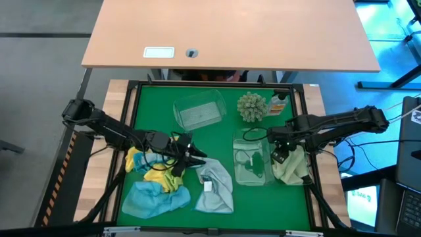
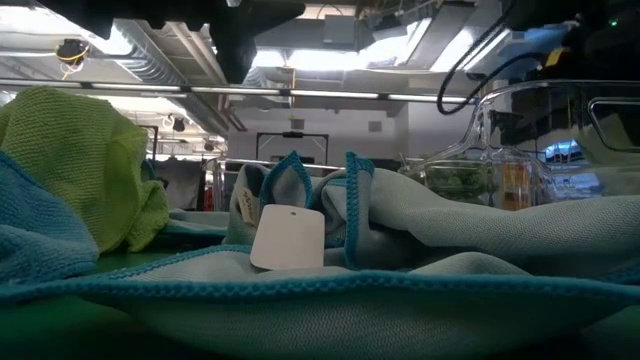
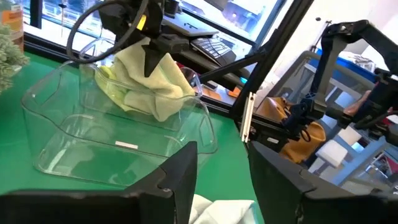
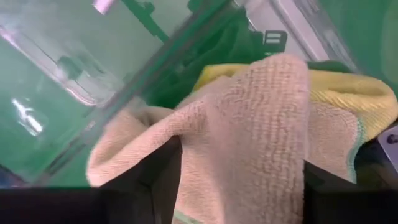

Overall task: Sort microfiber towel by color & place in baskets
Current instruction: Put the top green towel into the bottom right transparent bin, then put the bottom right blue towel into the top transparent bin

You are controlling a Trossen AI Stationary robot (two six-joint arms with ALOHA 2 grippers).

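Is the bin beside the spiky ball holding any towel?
No, the clear bin left of the spiky ball shows only green mat through it in the high view.

You're looking straight down from overhead on the whole green desk (image 1: 164,99) and both arms. Your low camera sits at desk height, pressed up against the pale grey-blue towel (image 2: 420,260), facing the room behind. Your left wrist camera looks across a clear basket (image 3: 93,143) toward the right pincer (image 3: 152,59); the overhead shares that basket. Your right wrist camera is jammed close against the cream towel (image 4: 249,143).
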